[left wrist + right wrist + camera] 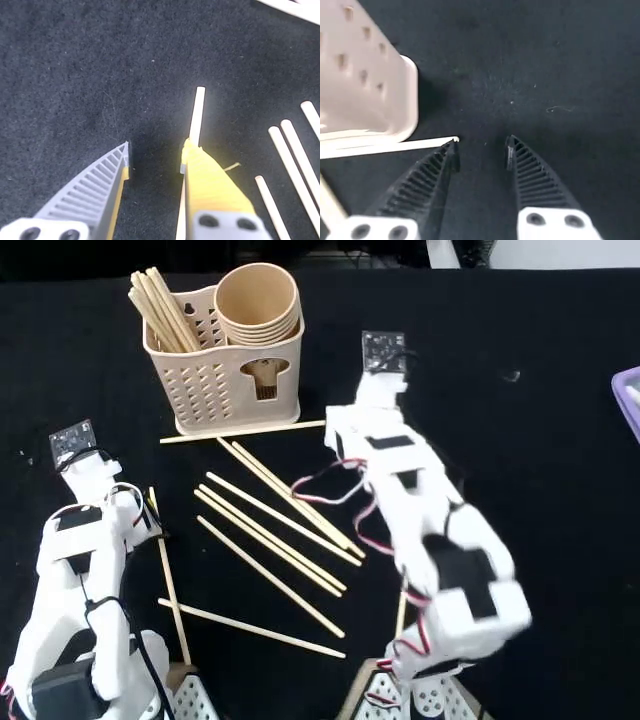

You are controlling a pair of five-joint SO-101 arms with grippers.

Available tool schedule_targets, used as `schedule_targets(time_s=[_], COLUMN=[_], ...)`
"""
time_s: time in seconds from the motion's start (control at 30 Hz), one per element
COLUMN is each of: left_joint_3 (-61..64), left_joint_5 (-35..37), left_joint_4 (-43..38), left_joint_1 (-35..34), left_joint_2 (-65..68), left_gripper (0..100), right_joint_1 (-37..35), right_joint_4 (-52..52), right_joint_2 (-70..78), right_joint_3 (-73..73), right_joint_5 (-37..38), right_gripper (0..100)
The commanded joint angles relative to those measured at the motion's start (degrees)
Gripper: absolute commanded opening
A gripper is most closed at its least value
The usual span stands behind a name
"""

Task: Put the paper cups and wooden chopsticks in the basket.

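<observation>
Chopstick-gathering is my step, I judge; my left claw (156, 147) stands released, one chopstick (197, 112) lying beneath its yellow finger (210, 185), outside the gap; next I'd sidestep to straddle it, then clench.

The left arm (75, 560) is extended forward low over the table, and the left end effector (156, 149) points down with its fingers spread apart. The right arm (420, 510) is extended forward and low. The right end effector (482, 146) is likewise parted.
</observation>
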Motion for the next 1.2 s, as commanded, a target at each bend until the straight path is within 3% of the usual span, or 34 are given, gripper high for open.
schedule_targets(time_s=[0.0, 0.1, 0.37, 0.47, 0.57, 0.77, 1.17], left_joint_3=[-0.48, -0.57, -0.57, -0.57, -0.57, -0.66, -0.66], left_joint_5=[-0.44, -0.44, -0.44, -0.44, -0.44, -0.44, -0.44], left_joint_4=[-0.62, -0.62, -0.62, -0.62, -0.62, -0.62, -0.53], left_joint_1=[-0.13, -0.13, -0.13, -0.13, -0.13, -0.13, -0.13], left_joint_2=[-1.58, -1.58, -1.58, -1.58, -1.58, -1.58, -1.58], left_gripper=[18, 18, 18, 18, 18, 18, 18], right_joint_1=[0.26, -0.09, -7.65, -8.0, -7.03, -5.27, -5.27], right_joint_4=[-1.32, -0.79, 3.34, 3.34, 3.16, -1.32, -9.49], right_joint_2=[3.65, 3.12, 3.38, 2.95, 1.1, 1.54, 7.78], right_joint_3=[-6.02, -5.93, -4.7, -3.65, -3.56, -3.47, -3.74], right_joint_5=[-0.18, 2.73, 21.1, 23.47, 21.36, 2.46, 5.01], right_gripper=[14.7, 14.7, 14.7, 14.8, 14.8, 14.8, 14.8])
